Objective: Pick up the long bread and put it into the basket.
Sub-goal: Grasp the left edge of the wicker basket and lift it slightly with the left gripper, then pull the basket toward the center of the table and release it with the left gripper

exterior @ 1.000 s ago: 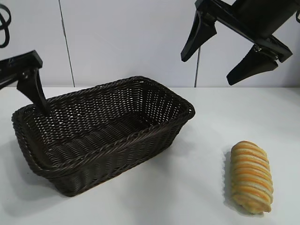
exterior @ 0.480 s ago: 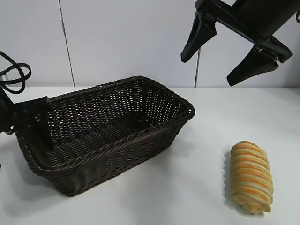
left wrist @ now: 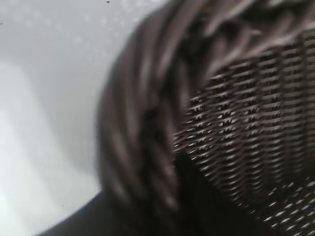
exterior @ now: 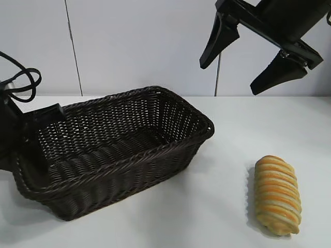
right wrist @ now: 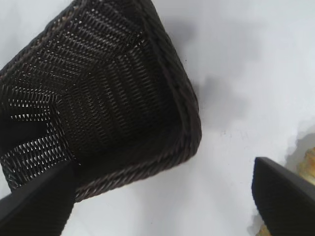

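Observation:
The long bread (exterior: 277, 195), golden-tan with orange stripes, lies on the white table at the right, well apart from the basket (exterior: 155, 147). A sliver of it shows at the edge of the right wrist view (right wrist: 309, 162). The dark woven basket sits at the left. My left gripper (exterior: 28, 163) straddles the basket's left end rim (left wrist: 142, 123), one finger inside and one outside, closed on it. My right gripper (exterior: 253, 57) hangs high above the table between basket and bread, wide open and empty (right wrist: 162, 206). The basket's near corner (right wrist: 189, 123) lies below it.
The white table (exterior: 227, 155) runs between the basket and the bread. A pale wall stands behind. Black cables (exterior: 20, 85) loop above the left arm.
My left gripper has come down from above the basket's left end onto its rim. The basket has shifted slightly left and turned. The right arm and the bread have not moved.

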### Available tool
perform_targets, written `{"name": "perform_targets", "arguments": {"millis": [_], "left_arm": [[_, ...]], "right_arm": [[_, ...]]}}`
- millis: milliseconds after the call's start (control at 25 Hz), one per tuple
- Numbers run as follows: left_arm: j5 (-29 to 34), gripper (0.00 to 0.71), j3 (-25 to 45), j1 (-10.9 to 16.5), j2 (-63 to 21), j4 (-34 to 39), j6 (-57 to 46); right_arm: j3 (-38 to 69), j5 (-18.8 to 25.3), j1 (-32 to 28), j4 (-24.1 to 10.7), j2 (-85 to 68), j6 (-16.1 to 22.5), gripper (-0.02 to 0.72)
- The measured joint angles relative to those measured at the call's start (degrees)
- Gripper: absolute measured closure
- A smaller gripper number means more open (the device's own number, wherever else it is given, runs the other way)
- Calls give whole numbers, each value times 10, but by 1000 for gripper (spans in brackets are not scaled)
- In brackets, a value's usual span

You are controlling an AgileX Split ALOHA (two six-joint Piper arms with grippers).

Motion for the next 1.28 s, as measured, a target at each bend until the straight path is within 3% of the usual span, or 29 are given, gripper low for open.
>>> {"name": "perform_targets", "arguments": {"millis": [360, 600, 1200, 1280], "left_arm": [[130, 608, -153, 0, 2, 3, 44], [133, 608, -172, 0, 11, 4, 76], [100, 608, -172, 0, 124, -39, 123], [98, 576, -172, 0, 124, -48, 123]], "right_arm": [[0, 0, 0, 0, 0, 0, 8], [0, -1, 0, 0, 0, 0, 8], [0, -1, 0, 0, 0, 0, 8], [0, -1, 0, 0, 0, 0, 8]]}}
